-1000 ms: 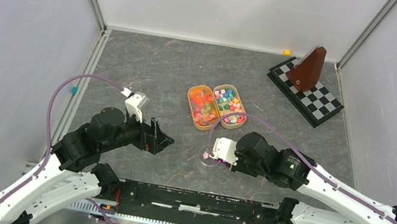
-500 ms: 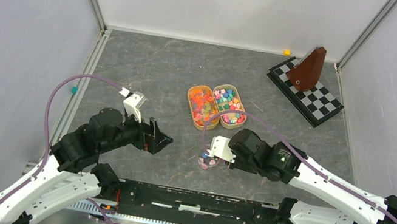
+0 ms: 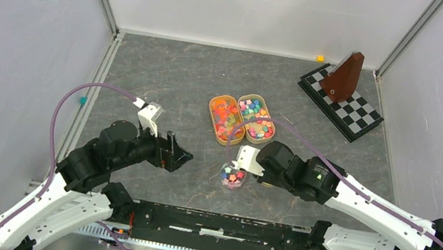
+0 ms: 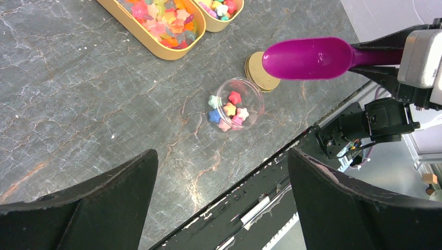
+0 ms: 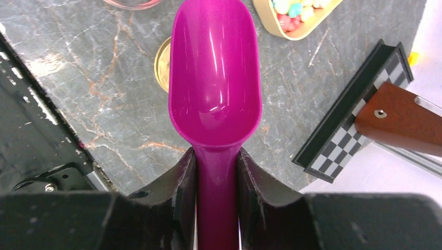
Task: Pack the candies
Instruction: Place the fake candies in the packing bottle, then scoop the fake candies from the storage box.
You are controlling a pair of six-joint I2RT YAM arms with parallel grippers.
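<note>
The candies fill two tan oval tubs (image 3: 228,119) (image 3: 256,117) in the middle of the table. A small clear jar (image 3: 232,176) in front of them holds a few star candies (image 4: 234,107); I cannot tell whether those at its left edge lie inside or beside it. My right gripper (image 5: 216,156) is shut on the handle of the purple scoop (image 5: 215,73), whose bowl is empty and hangs just right of the jar (image 4: 240,102). In the top view the right gripper (image 3: 246,164) sits beside the jar. My left gripper (image 3: 180,154) is open and empty, left of the jar.
A gold lid (image 4: 259,73) lies flat beside the jar, under the scoop. A checkered board (image 3: 341,103) with a brown metronome (image 3: 342,77) stands at the far right. A metal rail (image 3: 222,225) runs along the near edge. Walls enclose the table.
My right gripper with the scoop has drawn back from over the jar towards the tubs. The jar now shows with candies in it. The left arm has not moved.
</note>
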